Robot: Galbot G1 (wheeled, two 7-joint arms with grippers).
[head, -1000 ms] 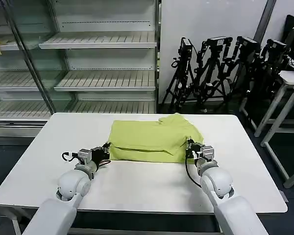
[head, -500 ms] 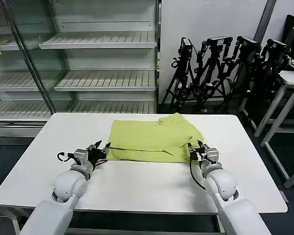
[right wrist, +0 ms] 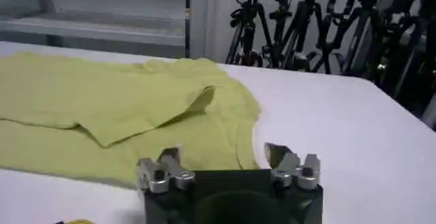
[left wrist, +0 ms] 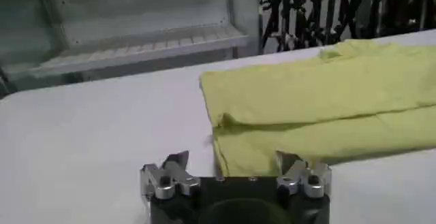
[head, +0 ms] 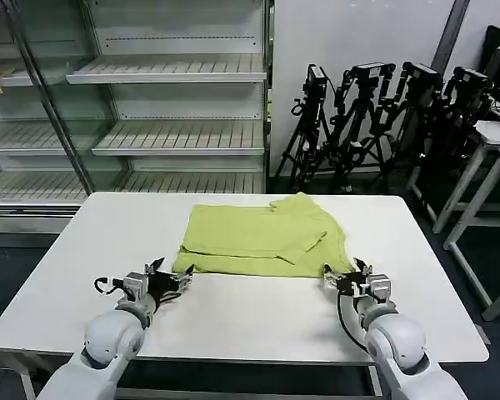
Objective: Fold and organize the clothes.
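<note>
The clothes are one lime yellow-green T-shirt point(head: 262, 239), lying folded and plain side up on the white table point(head: 233, 321). A folded layer covers its far part and a sleeve flap lies over its right side point(right wrist: 157, 113). My left gripper point(head: 173, 276) stands open just off the shirt's near left corner point(left wrist: 228, 154), holding nothing. My right gripper point(head: 343, 276) is open too, at the near right corner point(right wrist: 242, 147), with nothing between its fingers. In both wrist views the jaws stand wide apart, close to the shirt's near edge.
Metal shelving point(head: 167, 125) stands behind the table. A cluster of black tripods point(head: 383, 117) leans against the back wall at the right. Another white table point(head: 496, 150) stands at the far right. Bare tabletop lies between my arms and the front edge.
Both grippers have drawn back toward the front edge and spread outward. They were at the shirt's near hem and now stand open beside its corners; the near edge now lies flatter.
</note>
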